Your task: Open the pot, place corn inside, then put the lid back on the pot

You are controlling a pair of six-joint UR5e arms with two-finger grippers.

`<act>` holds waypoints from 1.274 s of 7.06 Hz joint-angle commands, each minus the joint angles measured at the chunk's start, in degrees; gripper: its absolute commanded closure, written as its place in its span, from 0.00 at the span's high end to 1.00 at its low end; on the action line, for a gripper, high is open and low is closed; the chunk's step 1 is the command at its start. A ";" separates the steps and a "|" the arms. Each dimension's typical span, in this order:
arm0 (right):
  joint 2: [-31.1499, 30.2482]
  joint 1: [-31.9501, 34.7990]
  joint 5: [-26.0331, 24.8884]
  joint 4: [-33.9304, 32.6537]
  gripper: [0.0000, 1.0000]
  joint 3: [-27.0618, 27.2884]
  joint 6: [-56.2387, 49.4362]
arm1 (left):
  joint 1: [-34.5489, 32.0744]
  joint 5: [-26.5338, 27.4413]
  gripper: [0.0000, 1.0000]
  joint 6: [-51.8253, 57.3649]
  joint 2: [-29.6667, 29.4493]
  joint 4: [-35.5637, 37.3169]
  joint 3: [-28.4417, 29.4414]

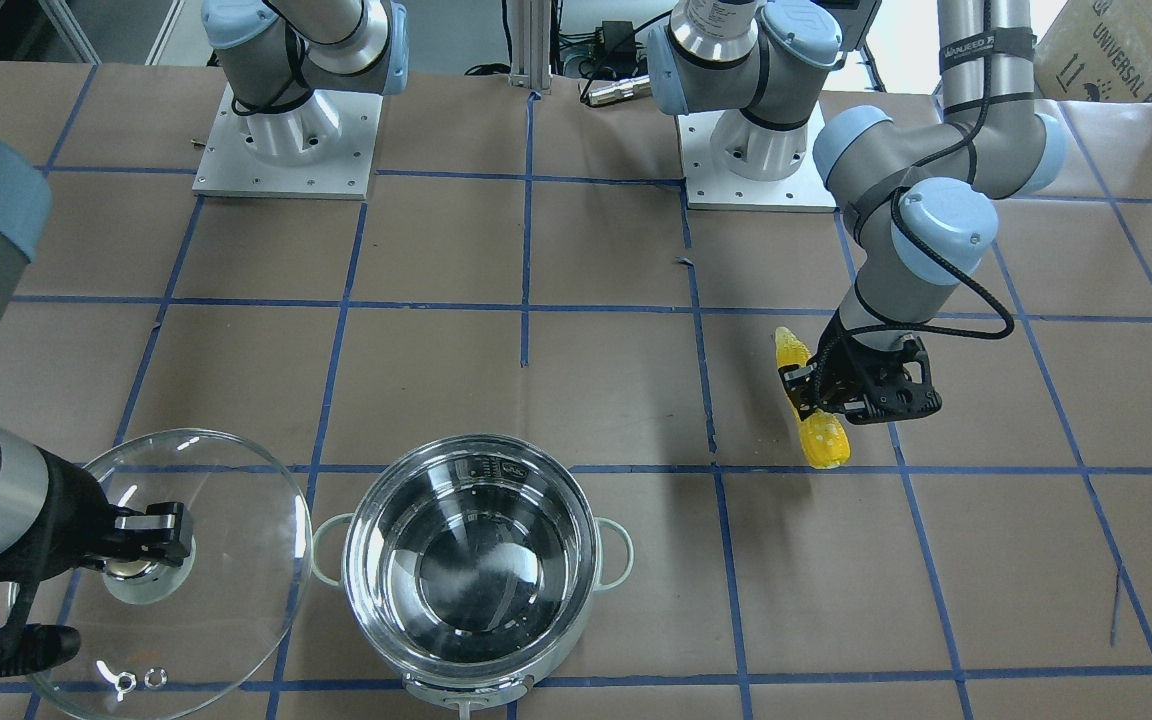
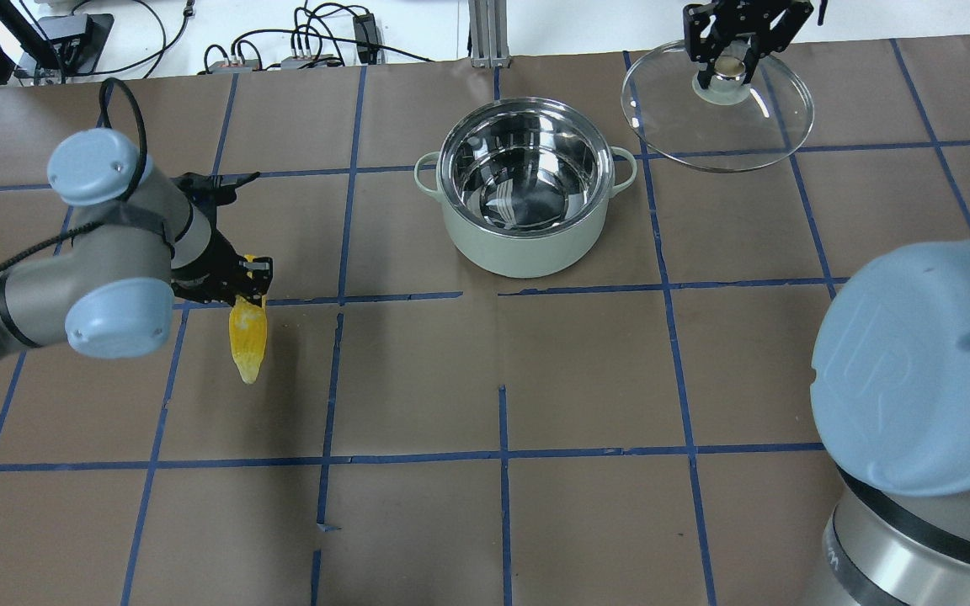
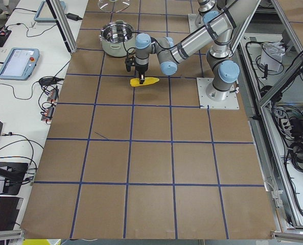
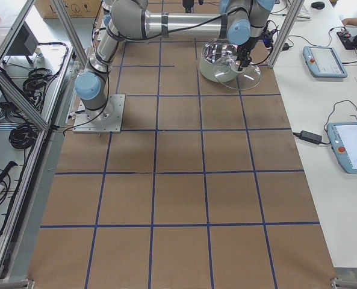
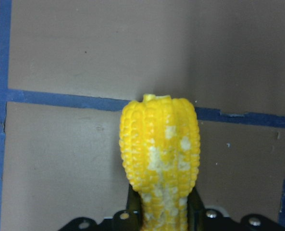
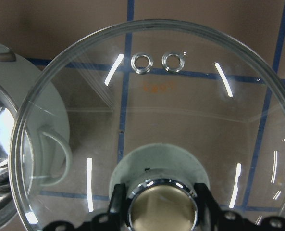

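The pot (image 2: 519,248) stands open and empty at the far middle of the table; it also shows in the front view (image 1: 476,560). My left gripper (image 2: 247,290) is shut on the corn (image 2: 247,341) near its thick end, held clear of the table, left of the pot. The left wrist view shows the corn (image 5: 159,159) between the two fingers. My right gripper (image 2: 731,71) is shut on the knob of the glass lid (image 2: 729,126) and holds it level beside the pot, on its right. The right wrist view shows the lid (image 6: 180,110) and the pot's edge (image 6: 3,144).
The brown table carries a blue tape grid (image 2: 502,295). Both arm bases (image 1: 286,140) (image 1: 761,150) stand at the robot's side. Cables (image 2: 308,50) lie beyond the far edge. Side benches hold tablets (image 3: 18,61) (image 4: 325,60).
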 commanded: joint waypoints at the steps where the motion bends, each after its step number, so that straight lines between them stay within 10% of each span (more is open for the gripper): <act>1: -0.40 -2.87 -2.06 0.00 0.06 1.90 -3.07 | -5.46 -0.12 0.08 -6.63 -1.31 -14.40 14.00; 6: -14.97 -5.15 -2.52 -13.06 0.07 26.47 -4.47 | -23.66 0.05 0.08 -30.53 -17.65 -16.82 36.62; 9: -16.13 -6.39 -1.99 -13.09 0.07 27.82 -5.00 | -27.36 0.14 0.08 -35.84 -21.26 -15.95 37.78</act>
